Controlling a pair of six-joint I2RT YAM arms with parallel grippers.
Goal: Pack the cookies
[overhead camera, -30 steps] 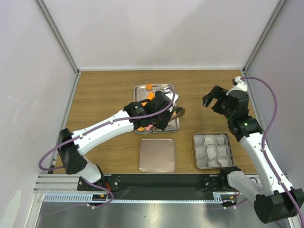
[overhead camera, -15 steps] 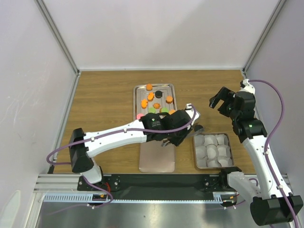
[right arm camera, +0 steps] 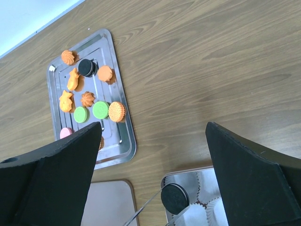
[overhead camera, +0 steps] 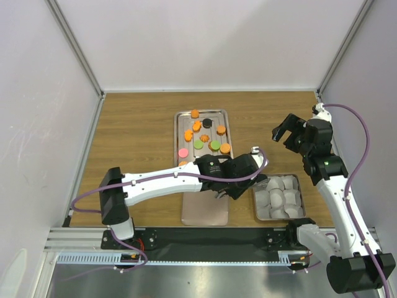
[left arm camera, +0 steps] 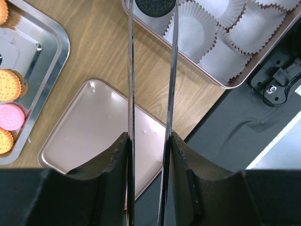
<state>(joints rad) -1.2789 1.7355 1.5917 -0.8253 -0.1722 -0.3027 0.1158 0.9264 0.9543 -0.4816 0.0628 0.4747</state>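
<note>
Several cookies lie on the silver tray: orange, black, green and pink; they also show in the right wrist view. My left gripper is shut on a black cookie between its long thin metal fingers. It holds the cookie over the far-left corner of the small square box of pale paper cups. The held cookie also shows in the right wrist view. My right gripper is open and empty, above the bare wood behind the box.
A flat rose-gold lid lies left of the box, under my left arm; it also shows in the left wrist view. White walls and metal posts ring the table. The black base rail runs along the near edge.
My left gripper has left the silver tray and swung right and nearer with the black cookie, reaching the box's far-left corner. My right arm has pulled back a little.
</note>
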